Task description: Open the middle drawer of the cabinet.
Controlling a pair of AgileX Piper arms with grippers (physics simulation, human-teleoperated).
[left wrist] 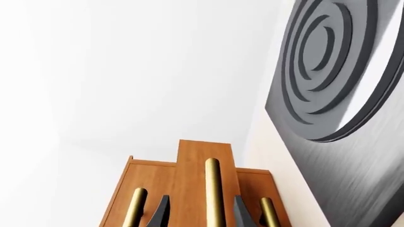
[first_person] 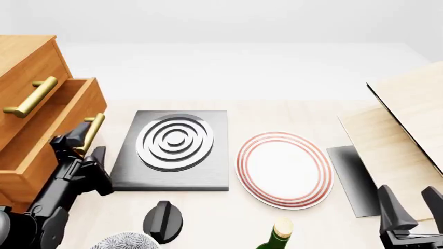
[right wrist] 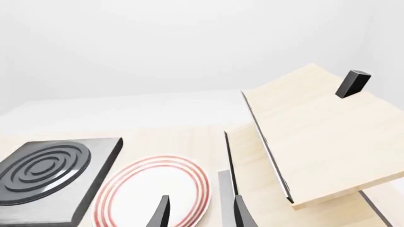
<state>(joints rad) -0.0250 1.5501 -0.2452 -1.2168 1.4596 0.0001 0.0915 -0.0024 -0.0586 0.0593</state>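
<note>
Tall orange-brown wooden cabinet (first_person: 24,57) stood at the bench's (first_person: 229,212) left edge, its middle drawer (first_person: 49,129) pulled out; left gripper (first_person: 86,148) fingers stood open around the drawer's brass bar handle (first_person: 91,132); right gripper (first_person: 415,207) fingers spread, empty

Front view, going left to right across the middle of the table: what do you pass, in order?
cabinet with the middle drawer pulled out → left end effector at its handle → dark ringed slab → red-rimmed plate → pale wooden boards
</note>
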